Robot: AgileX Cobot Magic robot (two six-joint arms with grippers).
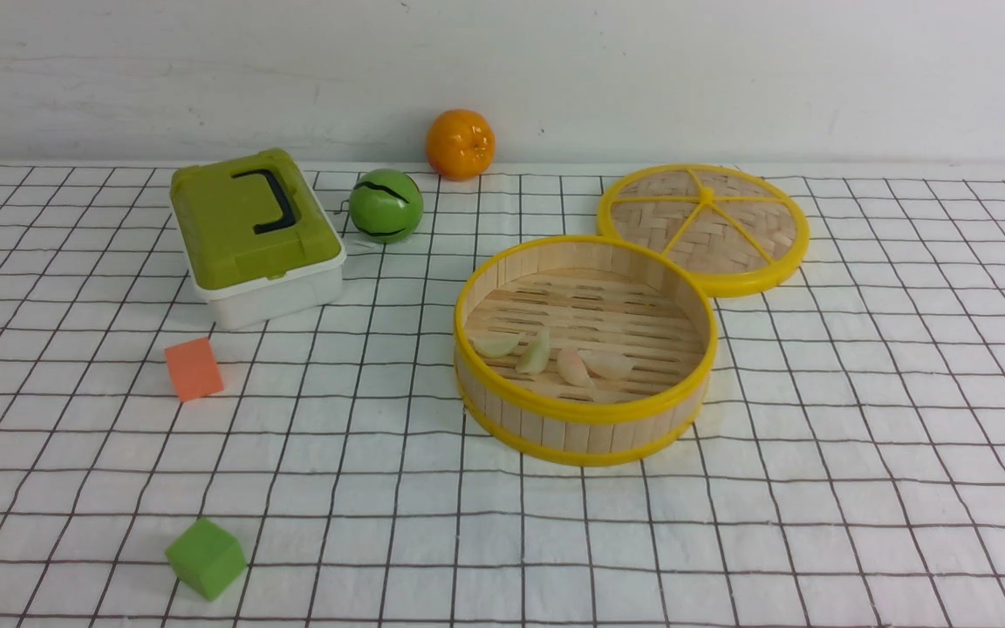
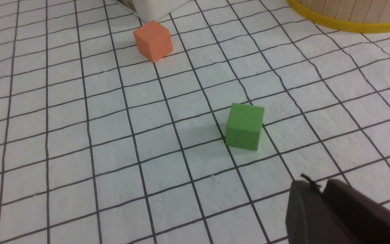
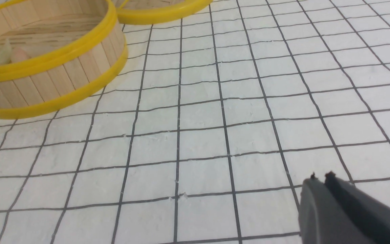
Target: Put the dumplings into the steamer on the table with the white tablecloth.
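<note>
No readable text, label, brand, number or sign shows in any of the views.

Right side of the counter (image 1: 904,419) is wide open grid cloth, nothing there past the steamer (image 1: 585,427) and the flat lid (image 1: 703,228) touching its far rim, so that's the easy lane in. Left is more cluttered: green-lidded box (image 1: 254,235) and green ball (image 1: 386,205) at the back, orange cube (image 1: 194,369) just in front of the box, green cube (image 1: 206,558) near the front edge, well apart. The steamer's top is uncovered, and an orange (image 1: 461,144) sits by the back wall.
</note>
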